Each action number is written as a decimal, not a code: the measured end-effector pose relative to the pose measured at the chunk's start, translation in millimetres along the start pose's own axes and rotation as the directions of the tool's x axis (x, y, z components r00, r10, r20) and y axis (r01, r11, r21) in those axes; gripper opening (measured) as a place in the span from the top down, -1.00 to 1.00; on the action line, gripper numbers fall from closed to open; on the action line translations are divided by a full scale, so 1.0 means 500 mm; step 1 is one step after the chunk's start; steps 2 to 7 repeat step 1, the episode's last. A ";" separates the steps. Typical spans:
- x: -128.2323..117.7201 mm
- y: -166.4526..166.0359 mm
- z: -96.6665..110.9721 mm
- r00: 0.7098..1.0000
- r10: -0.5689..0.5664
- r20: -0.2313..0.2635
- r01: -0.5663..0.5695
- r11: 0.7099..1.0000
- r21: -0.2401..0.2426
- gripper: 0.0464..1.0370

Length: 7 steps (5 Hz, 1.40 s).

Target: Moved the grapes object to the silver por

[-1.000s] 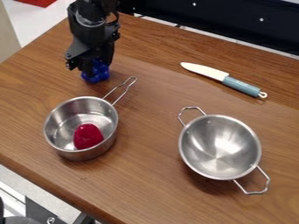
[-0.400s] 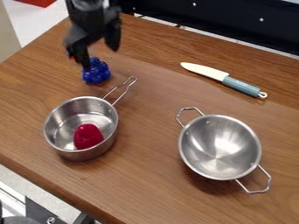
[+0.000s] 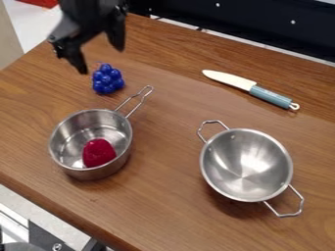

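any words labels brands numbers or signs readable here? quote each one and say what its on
No text can be read, so there is nothing to quote.
Knife handle: what look like small pale marks, too small to read.
Grapes, red piece, long-handled pot and two-handled pot: no lettering that I can make out.
Gripper: no lettering that I can make out either.

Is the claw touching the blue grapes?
Apart. In the camera view, a strip of tabletop shows between the open claw and the blue grapes.
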<state>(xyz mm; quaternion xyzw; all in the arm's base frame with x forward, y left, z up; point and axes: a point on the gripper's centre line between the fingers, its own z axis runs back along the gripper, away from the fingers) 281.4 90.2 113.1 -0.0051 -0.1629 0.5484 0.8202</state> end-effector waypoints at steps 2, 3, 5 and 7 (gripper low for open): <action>-0.027 -0.064 0.002 0.999 -0.047 0.018 0.047 0.999 -0.027 -0.93; -0.027 -0.064 0.002 0.999 -0.047 0.018 0.047 0.999 -0.027 -0.93; -0.027 -0.064 0.002 0.999 -0.047 0.018 0.047 0.999 -0.027 -0.93; -0.027 -0.064 0.002 0.999 -0.047 0.018 0.047 0.999 -0.027 -0.93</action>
